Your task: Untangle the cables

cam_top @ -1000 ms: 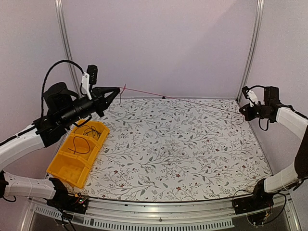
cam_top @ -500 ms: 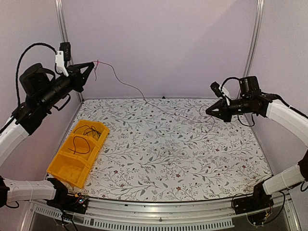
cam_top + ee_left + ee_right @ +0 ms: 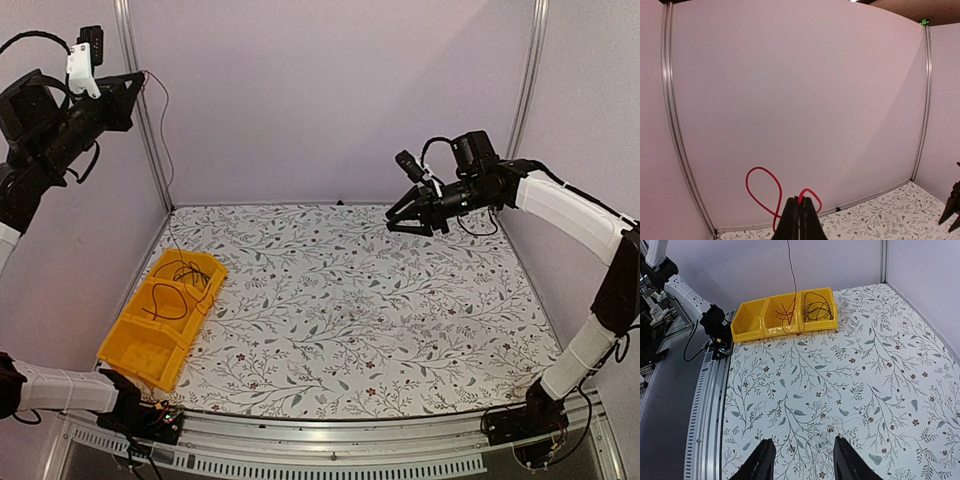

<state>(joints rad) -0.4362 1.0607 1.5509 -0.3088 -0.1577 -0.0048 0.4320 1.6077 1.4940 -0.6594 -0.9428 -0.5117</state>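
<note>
High at left, the left pincer [image 3: 800,212] clamps the red cable [image 3: 747,184], now dangling free since the right pincer [image 3: 803,452] opened, empty.

Parted gripper [image 3: 804,462] above floral table [image 3: 880,365], cables [image 3: 815,310] in yellow bin [image 3: 750,321]
</note>
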